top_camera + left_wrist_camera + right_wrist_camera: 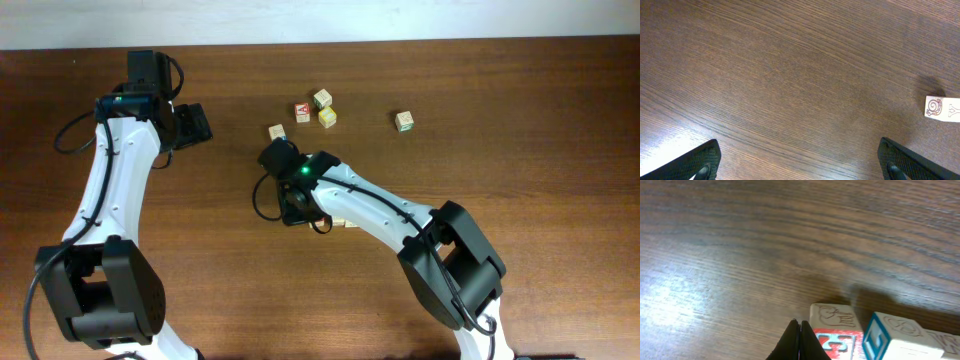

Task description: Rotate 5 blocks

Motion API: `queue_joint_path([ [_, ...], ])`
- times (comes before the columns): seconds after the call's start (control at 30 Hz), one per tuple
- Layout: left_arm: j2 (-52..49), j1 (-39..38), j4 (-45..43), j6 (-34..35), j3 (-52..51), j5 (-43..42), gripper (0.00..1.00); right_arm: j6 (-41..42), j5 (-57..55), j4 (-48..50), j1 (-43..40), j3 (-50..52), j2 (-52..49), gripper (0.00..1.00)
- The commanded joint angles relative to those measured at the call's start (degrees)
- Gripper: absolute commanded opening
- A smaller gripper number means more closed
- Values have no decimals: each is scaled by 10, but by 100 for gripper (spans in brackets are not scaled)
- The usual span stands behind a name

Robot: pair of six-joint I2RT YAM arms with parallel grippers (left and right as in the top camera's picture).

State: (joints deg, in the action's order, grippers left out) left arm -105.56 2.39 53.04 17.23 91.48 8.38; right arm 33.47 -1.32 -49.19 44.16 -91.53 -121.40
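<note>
right gripper is sitting pinched shut, empty, just beside the red-framed end of the blocks near the desk centre; left gripper is hovering with fingers spread wide, empty

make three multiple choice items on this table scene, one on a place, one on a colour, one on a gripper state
1. In the left wrist view, where does the small pale wooden cube with the snail print lie?
A. at the right edge
B. between the fingers
C. at the left edge

2. What colour frames the printed face of the small pale wooden block just beside the tips of the right gripper?
A. purple
B. red
C. black

3. How do the jaws of the left gripper stand?
A. shut on a cube
B. shut on nothing
C. open

Answers:
1 A: it sits against the right border, clear of both fingers.
2 B: a red border rings its letter.
3 C: the two fingers sit far apart with only the brown wooden table between them.
</note>
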Motion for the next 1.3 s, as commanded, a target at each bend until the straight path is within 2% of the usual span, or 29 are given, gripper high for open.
queue_joint_path([
  [0.0,-6,1,1,8,5,-2,99,23,-23,-2,-3,6,-8,4],
  [0.17,-6,1,2,8,5,-2,99,48,-39,-10,-3,6,-8,4],
  [0.5,-6,1,2,8,5,-2,99,45,-39,-12,-4,6,-8,4],
  [0.7,-6,1,2,8,5,-2,99,-20,14,-10,-6,6,-8,4],
  [1.27,-6,1,1,8,5,-2,99,-32,22,-23,-8,6,-9,4],
])
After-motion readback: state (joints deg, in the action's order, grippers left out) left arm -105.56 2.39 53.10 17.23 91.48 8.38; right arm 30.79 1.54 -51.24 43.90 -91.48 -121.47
